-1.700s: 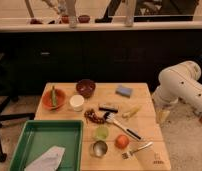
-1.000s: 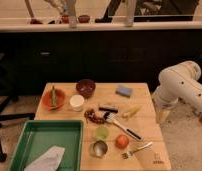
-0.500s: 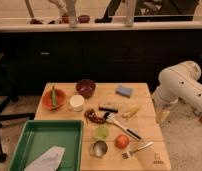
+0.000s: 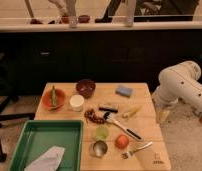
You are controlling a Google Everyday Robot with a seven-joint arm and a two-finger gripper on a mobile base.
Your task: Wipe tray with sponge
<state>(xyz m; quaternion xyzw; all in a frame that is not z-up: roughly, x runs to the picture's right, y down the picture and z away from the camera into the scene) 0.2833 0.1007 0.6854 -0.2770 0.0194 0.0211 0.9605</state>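
- Sponge point(image 4: 124, 91): one, blue, lying flat on the far right part of the wooden table point(image 4: 144, 102). Its long axis runs roughly left to right along the table's far edge, with the right end a little nearer to us.
- The sponge touches nothing else. The dark red bowl point(image 4: 85, 88) sits to its left, apart from it.
- Tray point(image 4: 25, 142): one, green, rectangular, at the table's near left corner, well apart from the sponge. Its long side runs front to back.
- A white crumpled cloth point(image 4: 46, 159) lies in the tray's near part; we count one.
- Gripper point(image 4: 162, 116): hangs low off the table's right edge, below the white arm point(image 4: 181, 85), beside the table and not over it. It is near nothing on the table; we cannot tell its state.
- Bowls: two. The dark red one, and an orange bowl point(image 4: 53, 99) at the left with something green in it.
- Cups: three. A white cup point(image 4: 76, 103) beside the orange bowl, a green cup point(image 4: 101, 132), and a metal cup point(image 4: 99, 148) just in front of the green one.
- Singles in the middle: a black bar point(image 4: 108, 107), a dark red beaded cluster point(image 4: 94, 116), a yellow piece point(image 4: 131, 111), a brush point(image 4: 121, 126) with a pale head and a black handle pointing near-right.
- Near edge: one orange fruit point(image 4: 122, 141) and one fork point(image 4: 136, 149).
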